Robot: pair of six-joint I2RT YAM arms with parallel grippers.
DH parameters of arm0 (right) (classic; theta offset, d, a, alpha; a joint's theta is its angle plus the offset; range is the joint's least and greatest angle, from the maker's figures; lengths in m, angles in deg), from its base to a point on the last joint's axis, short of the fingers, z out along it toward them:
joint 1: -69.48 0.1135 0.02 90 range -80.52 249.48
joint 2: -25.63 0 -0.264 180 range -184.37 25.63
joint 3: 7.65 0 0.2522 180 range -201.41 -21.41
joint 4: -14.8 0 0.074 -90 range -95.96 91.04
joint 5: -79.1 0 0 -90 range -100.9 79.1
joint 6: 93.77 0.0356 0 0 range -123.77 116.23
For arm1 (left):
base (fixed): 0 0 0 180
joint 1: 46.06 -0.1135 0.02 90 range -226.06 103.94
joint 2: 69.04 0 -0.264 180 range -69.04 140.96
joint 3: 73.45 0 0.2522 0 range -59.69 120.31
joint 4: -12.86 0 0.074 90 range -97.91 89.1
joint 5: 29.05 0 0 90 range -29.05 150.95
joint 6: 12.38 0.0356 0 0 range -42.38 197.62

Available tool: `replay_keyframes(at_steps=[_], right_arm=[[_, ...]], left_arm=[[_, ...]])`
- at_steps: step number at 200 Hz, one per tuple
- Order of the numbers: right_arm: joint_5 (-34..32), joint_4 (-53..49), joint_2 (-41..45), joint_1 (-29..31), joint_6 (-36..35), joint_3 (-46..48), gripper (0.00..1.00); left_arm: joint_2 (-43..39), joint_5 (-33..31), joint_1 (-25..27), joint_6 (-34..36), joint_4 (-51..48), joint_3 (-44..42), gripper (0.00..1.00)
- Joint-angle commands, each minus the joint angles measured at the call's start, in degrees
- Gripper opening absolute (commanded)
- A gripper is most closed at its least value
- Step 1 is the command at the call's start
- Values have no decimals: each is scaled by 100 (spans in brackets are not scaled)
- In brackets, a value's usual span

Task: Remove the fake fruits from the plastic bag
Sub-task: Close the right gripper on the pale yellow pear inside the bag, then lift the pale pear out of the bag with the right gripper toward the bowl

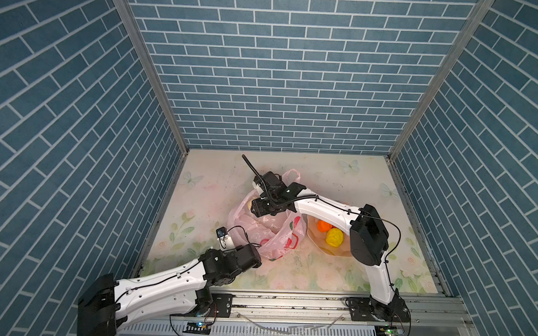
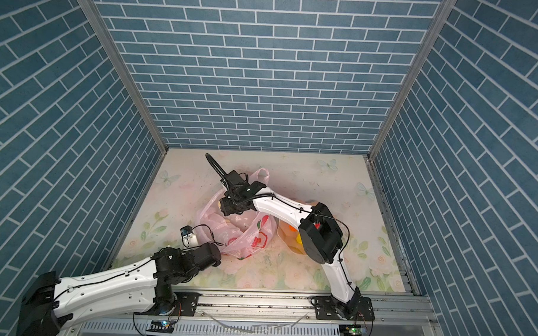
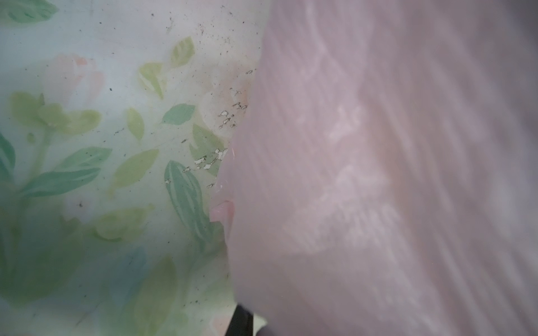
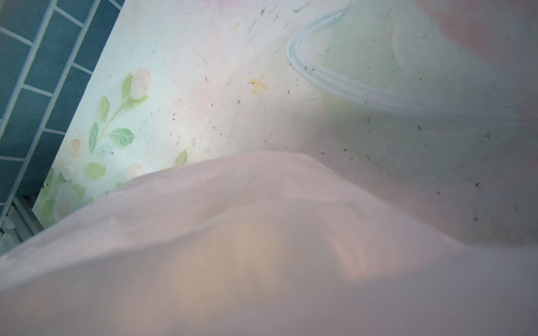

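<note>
Left arm (image 1: 165,282) lay nearest, stretched low | left gripper (image 1: 260,255) met the plastic bag (image 1: 277,236) mid-table, jaws hidden, grip unclear | right gripper (image 1: 254,209) reached the plastic bag's far end by a cream fruit (image 1: 255,202), hold unclear | orange fruit (image 1: 322,226) and yellow fruit (image 1: 334,237) sat in the bowl (image 1: 320,249) just beside.

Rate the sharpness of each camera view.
Both top views: sharp, evenly lit. Left wrist view: bag fills half, soft from closeness; tabletop sharper. Right wrist view: bag out of focus, pale fruit only a smear through it; tabletop beyond is sharper.
</note>
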Motion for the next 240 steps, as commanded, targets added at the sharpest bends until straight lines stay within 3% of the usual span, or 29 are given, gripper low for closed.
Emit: replay_keyframes(at_steps=[1,101,186,240], right_arm=[[100,-388,342,-5,-216,154,29],[114,-1289,800,-12,-310,685,29],[-269,-1482,2173,-73,-338,898,28],[-643,-1575,3336,-716,-113,1684,27]], left_arm=[[-51,-230,-25,66,-120,116,16],[-56,-327,-78,28,-73,75,16],[109,-217,-125,98,179,50,16],[103,-254,-121,165,229,70,16]])
